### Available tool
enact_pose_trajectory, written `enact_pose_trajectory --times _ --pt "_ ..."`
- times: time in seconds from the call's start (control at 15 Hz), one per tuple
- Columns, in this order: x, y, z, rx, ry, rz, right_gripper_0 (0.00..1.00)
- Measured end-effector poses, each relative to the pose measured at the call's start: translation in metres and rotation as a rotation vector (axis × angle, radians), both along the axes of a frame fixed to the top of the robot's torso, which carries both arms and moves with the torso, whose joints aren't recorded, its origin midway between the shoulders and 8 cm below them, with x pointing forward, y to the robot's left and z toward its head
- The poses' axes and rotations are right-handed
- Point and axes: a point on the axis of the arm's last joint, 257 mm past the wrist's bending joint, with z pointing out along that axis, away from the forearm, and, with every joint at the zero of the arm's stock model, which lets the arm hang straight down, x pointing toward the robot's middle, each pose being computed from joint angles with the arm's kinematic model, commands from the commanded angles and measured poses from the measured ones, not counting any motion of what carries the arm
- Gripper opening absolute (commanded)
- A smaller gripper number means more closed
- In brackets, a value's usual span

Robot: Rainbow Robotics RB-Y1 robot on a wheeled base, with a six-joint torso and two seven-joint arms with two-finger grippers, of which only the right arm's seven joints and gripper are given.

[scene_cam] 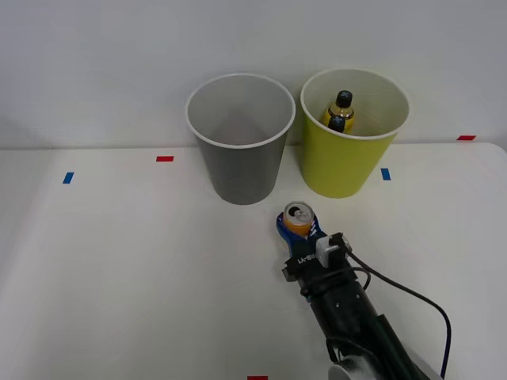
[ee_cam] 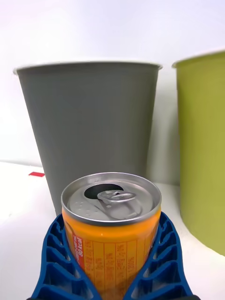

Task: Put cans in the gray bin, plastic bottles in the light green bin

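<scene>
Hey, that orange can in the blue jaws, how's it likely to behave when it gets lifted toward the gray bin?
The can is small and its tab opening looks open, so it's probably light and possibly empty. Its smooth round wall could slip or twist, though the ribbed fingers hugging both sides should help. A thin wall may dent under a hard squeeze. The gray bin stands much taller, so it needs a high lift.

The front camera sat high above the right arm (scene_cam: 356, 317), facing forward and down over the white table (scene_cam: 119, 277) toward the gray bin (scene_cam: 240, 138). The wrist camera rode low on that arm, very close behind the can (ee_cam: 111, 225), and faced level at the gray bin's (ee_cam: 91, 126) side wall just beyond. Both views shared the can (scene_cam: 299, 217), the gray bin, and the light green bin (scene_cam: 348, 162) (ee_cam: 202, 150) beside it.
</scene>
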Motion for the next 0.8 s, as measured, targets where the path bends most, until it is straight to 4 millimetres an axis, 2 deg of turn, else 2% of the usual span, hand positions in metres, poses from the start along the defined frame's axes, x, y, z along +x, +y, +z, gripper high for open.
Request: enact_pose_trajectory --times 0.2,0.6,0.8 --pt "-0.026 -0.009 0.023 0.046 -0.018 0.017 0.00" --pt "-0.064 -0.003 0.113 0.230 0.027 0.130 0.00" --pt "-0.072 -0.001 0.148 0.288 -0.012 0.159 0.00"
